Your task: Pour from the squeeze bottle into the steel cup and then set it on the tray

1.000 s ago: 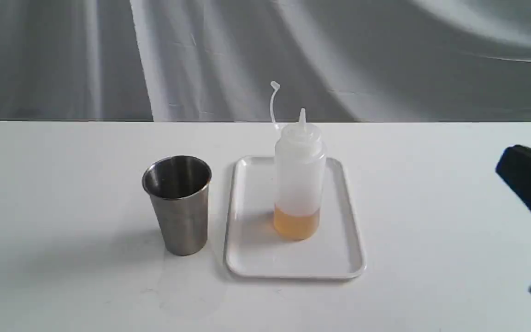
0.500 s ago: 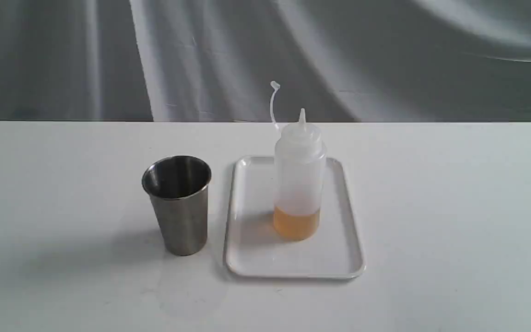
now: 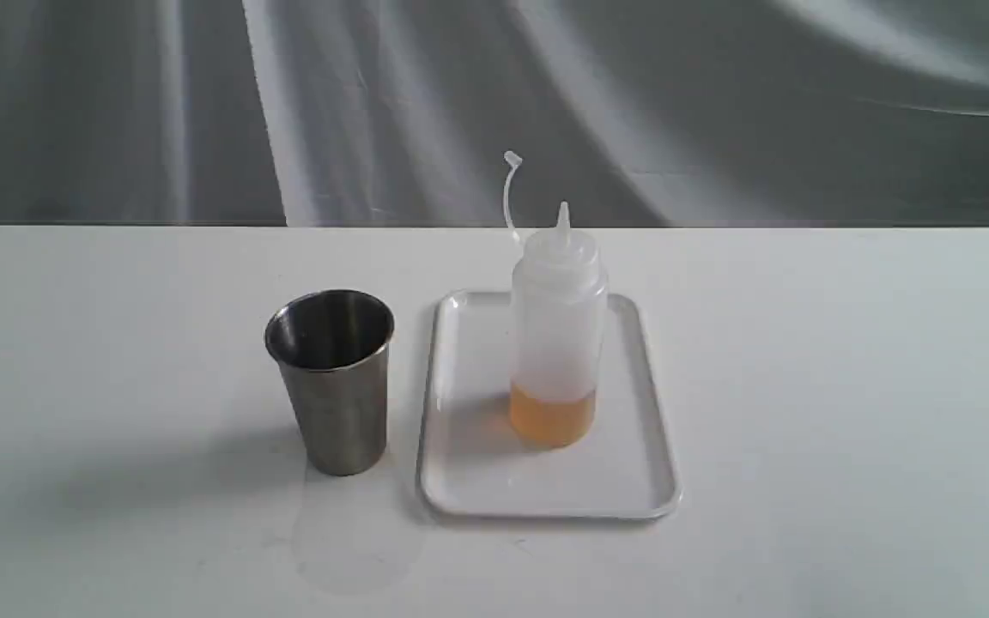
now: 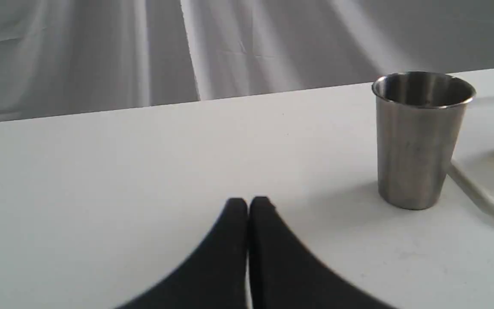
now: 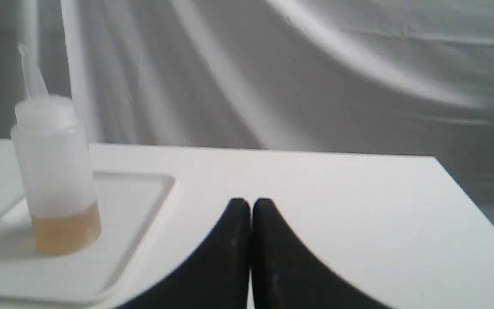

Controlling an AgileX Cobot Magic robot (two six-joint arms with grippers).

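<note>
On the white table (image 3: 803, 386) lay a white plastic tray (image 3: 632, 481); a translucent squeeze bottle (image 3: 556, 343) holding amber liquid stood upright on it, a brushed steel cup (image 3: 336, 403) just beside. The left gripper (image 4: 248, 201) and right gripper (image 5: 250, 202) were clenched, empty.

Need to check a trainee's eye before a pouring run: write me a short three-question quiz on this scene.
1. True or false: the squeeze bottle stands upright on the tray.
2. Where is the steel cup? A) on the tray; B) upright on the table, beside the tray; C) lying on its side.
3. Fill in: the jaws of the left gripper and the right gripper are both ___, holding nothing.

Key: 1 true; 2 B; 3 shut.
</note>
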